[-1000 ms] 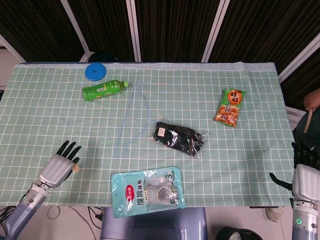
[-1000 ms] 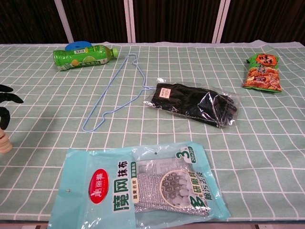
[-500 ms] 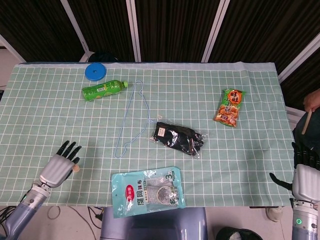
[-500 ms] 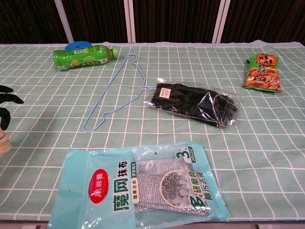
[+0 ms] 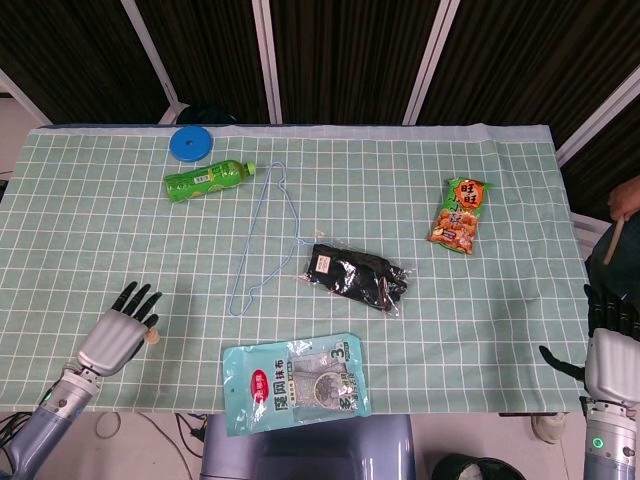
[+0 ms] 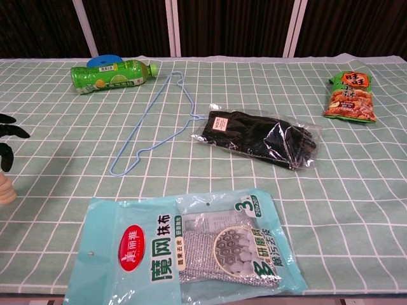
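1. Near the counter's (image 5: 60, 200) front-left edge, the left robot hand (image 5: 122, 333) rests released, fingers spread, holding nothing.
2. The cloth packet (image 5: 296, 383) lies flat by the front edge, well apart.
3. Better to slide fingers under an overhanging edge, I'd say.
4. Off the right edge, the right robot hand (image 5: 610, 350) holds nothing; its finger spread I cannot tell.

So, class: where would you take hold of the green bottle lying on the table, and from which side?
Probably round the middle of the green bottle, coming from above. It lies on its side, cap toward the wire hanger, so the rounded body faces up with space on both sides for fingers. The left hand is the nearer one.
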Tool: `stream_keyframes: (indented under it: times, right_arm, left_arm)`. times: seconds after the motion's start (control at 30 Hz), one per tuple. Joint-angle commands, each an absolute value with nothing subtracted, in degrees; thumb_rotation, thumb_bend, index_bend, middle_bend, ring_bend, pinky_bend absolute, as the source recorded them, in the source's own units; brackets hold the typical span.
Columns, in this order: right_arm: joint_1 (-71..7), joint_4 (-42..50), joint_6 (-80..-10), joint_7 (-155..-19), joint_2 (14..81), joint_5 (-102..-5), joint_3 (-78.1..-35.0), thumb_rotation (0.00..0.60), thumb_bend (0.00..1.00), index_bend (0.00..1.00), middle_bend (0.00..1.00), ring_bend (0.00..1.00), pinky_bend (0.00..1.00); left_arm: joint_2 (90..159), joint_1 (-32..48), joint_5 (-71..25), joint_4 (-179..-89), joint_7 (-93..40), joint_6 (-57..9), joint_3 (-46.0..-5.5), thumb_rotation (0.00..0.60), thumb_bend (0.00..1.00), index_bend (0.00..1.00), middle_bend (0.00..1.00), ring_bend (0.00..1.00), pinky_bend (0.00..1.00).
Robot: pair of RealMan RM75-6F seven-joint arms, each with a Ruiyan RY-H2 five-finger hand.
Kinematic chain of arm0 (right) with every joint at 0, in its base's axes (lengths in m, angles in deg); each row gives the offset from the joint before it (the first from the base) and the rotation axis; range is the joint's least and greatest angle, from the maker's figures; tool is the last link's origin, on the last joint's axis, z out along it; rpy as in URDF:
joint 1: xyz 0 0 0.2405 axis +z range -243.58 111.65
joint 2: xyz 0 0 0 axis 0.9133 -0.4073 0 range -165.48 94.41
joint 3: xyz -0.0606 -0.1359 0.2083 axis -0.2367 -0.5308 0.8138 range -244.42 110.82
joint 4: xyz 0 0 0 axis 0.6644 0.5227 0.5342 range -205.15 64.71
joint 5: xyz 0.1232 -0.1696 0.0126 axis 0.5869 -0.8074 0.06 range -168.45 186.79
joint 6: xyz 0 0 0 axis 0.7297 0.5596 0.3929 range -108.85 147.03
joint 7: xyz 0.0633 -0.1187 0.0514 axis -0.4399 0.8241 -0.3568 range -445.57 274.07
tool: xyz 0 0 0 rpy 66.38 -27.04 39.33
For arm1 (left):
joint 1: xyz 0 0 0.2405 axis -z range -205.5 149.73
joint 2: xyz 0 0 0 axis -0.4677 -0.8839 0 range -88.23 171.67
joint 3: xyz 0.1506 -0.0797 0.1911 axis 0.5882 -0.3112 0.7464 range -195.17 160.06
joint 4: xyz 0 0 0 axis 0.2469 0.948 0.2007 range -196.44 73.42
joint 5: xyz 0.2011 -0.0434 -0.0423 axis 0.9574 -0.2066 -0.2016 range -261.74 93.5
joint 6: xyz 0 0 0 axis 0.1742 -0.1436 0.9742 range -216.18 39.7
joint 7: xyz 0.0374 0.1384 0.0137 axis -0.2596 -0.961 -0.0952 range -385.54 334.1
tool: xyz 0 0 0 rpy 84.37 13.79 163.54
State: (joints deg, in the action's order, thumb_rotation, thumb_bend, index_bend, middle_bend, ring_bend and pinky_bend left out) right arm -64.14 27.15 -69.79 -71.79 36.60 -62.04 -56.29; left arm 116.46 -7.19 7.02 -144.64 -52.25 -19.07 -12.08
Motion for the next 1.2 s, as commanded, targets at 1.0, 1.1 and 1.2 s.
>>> stream_keyframes:
  times: [1.0,1.1,1.2]
  right_arm:
    - [-64.14,27.38,-69.99,-71.59,36.63,-62.73,-56.62,0.600,0.20,0.08,0.05,0.03,0.00]
    - [-64.10,27.31,-69.87,-71.85,36.55,-62.86,-56.63,0.600,0.20,0.08,0.05,0.03,0.00]
    - [-64.11,27.18,-69.87,-72.01,36.53,-62.81,-56.58,0.600,0.20,0.07,0.05,0.03,0.00]
  left_arm:
    - [108.05,-17.86,-0.81,-151.21,-35.97,-3.13,-16.23,0.600,0.35,0.05,0.03,0.00,0.05]
    - [108.29,-17.98,-1.82,-150.86,-35.91,-3.22,-17.01,0.600,0.35,0.03,0.03,0.00,0.05]
    - [108.64,-18.21,-1.42,-150.47,-34.89,-2.31,-17.62,0.600,0.35,0.03,0.03,0.00,0.05]
